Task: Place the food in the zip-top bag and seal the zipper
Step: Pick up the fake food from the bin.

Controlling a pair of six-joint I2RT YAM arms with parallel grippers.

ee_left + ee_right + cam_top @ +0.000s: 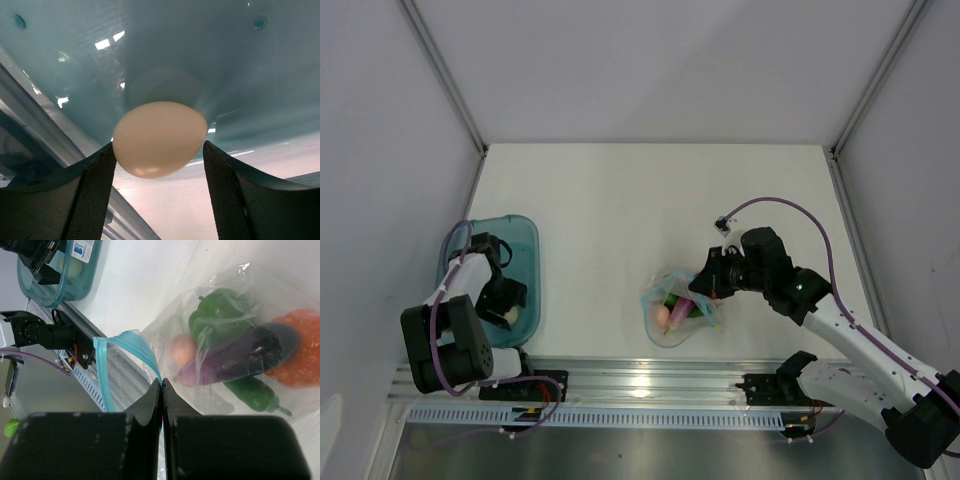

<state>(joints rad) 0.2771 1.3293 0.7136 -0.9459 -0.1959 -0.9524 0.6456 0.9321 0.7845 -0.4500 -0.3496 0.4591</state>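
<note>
Zip-top bag [678, 312] is held upright on the desk [620, 200], close to the desk's near edge and just beyond the metal rail [640, 380] that runs along it. Broad white desk surface extends from the bag toward the far wall and out to both sides.

Contents, counted through the clear plastic:
- one green bell pepper [220, 315]
- one purple eggplant [235, 357]
- one slim green pod [252, 392]
- one orange fruit [300, 357]
- one pinkish egg [182, 350]

That makes five pieces, packed touching one another at the bag's closed end.

Zipper [107, 382]: the blue strip stands lifted off the desk and curves in a loop, mouth unsealed. Right tool [161, 384] is clamped tight on the bag's mouth edge beside this strip, its two fingers pressed together with only plastic between them.

Well to the left of the bag, a teal tray [525, 235] sits at the desk's left edge, near the side wall. Left tool [506, 303] is down inside it with its jaws spread. A second egg [160, 137], the only piece in the tray, rests on the tray floor between the fingertips [100, 170]. Whether they press on it cannot be told
</note>
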